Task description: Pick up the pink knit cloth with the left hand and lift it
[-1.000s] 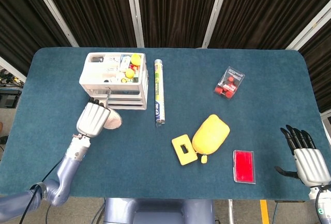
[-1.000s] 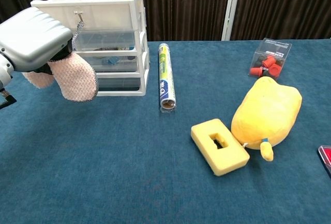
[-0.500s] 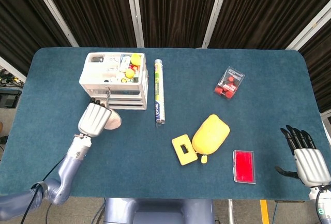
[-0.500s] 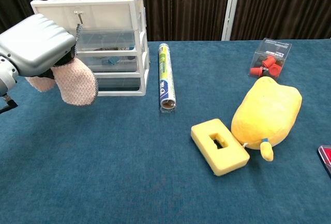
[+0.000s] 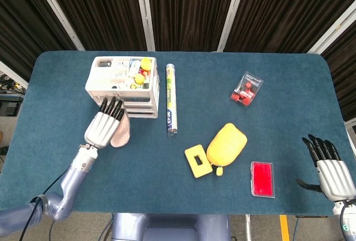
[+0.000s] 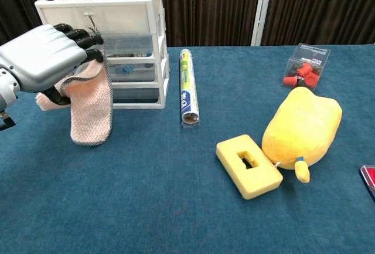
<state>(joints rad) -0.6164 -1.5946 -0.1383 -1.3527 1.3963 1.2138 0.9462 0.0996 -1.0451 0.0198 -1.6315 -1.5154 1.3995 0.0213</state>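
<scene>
The pink knit cloth (image 6: 91, 110) hangs off the table from the hook on the front of the white drawer unit (image 6: 126, 48), by my left hand. The hand's fingers (image 6: 79, 34) are stretched out towards the drawers, and the cloth still hangs beside the palm and the thumb. In the head view the cloth (image 5: 120, 133) shows at the right side of my left hand (image 5: 103, 127). My right hand (image 5: 329, 170) is held above the table's near right corner with its fingers apart and nothing in it.
A foil roll (image 5: 171, 97) lies right of the drawer unit (image 5: 123, 85). A yellow sponge block (image 5: 198, 161) and a yellow plush (image 5: 227, 145) sit mid-table, with a red case (image 5: 262, 178) and a clear box of red pieces (image 5: 246, 89) further right.
My left hand's fingers have straightened out from a curled grip. The cloth has unrolled and now hangs lower and longer beneath the hand. The right hand has not moved.
</scene>
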